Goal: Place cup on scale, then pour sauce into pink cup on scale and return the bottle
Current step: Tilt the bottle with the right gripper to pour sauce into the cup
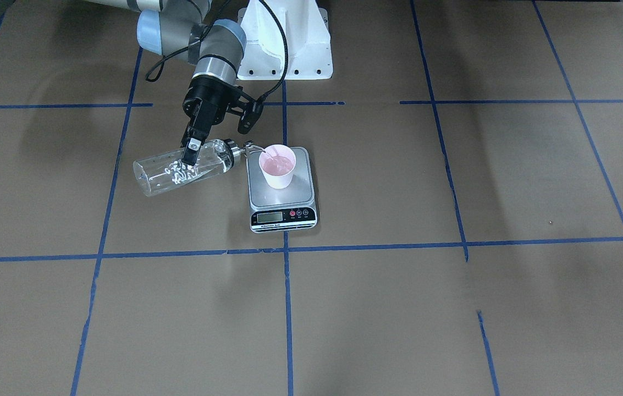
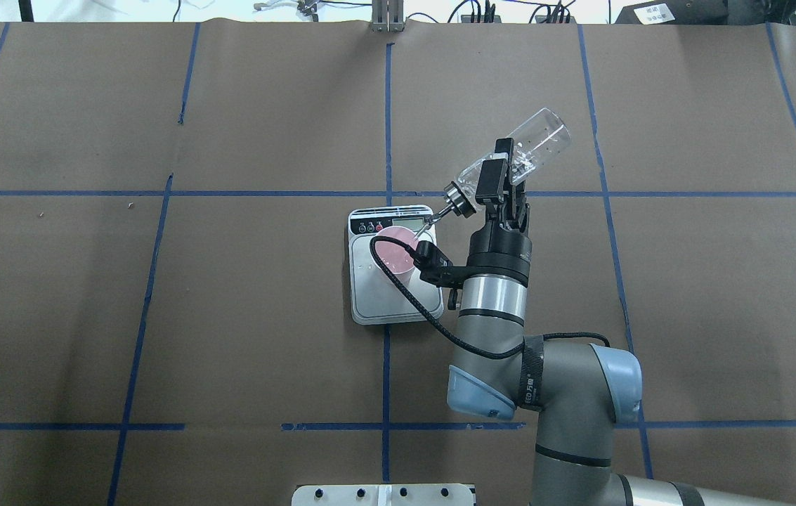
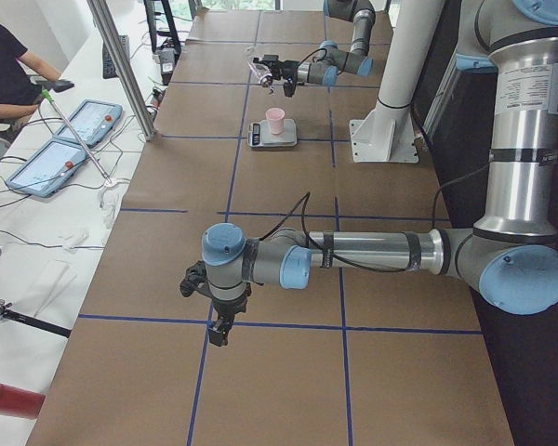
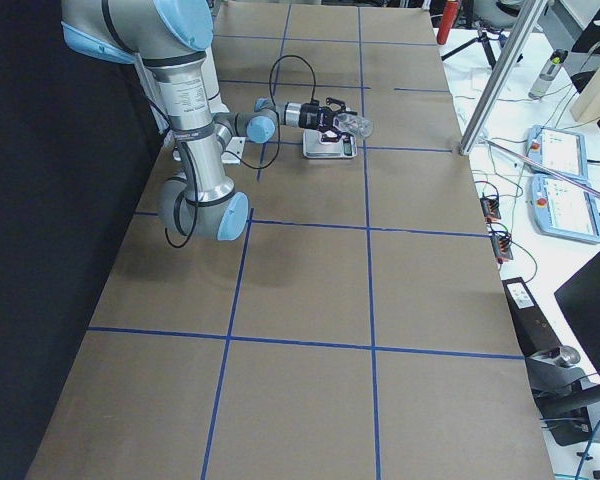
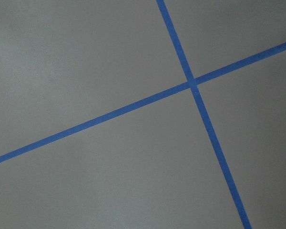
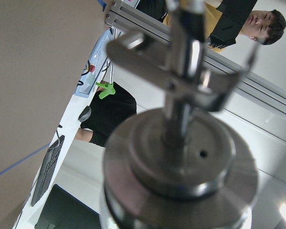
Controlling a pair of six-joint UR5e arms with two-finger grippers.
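The pink cup [image 1: 277, 166] stands upright on the steel platform of the white scale [image 1: 282, 192]. My right gripper [image 1: 192, 155] is shut on the clear glass bottle [image 1: 179, 168] and holds it tilted nearly flat, with its silver collar and spout [image 1: 251, 147] at the cup's rim. In the overhead view the bottle [image 2: 520, 156] slants down toward the cup [image 2: 394, 254] on the scale [image 2: 387, 303]. The right wrist view shows the collar [image 6: 181, 162] close up. My left gripper [image 3: 219, 332] hangs over bare table far from the scale; I cannot tell whether it is open or shut.
The robot's white base plate [image 1: 289, 49] sits just behind the scale. Blue tape lines [image 5: 190, 85] cross the brown table. A side bench with tablets [image 3: 79, 121] and a seated person [image 3: 5, 65] lies along the table's long side.
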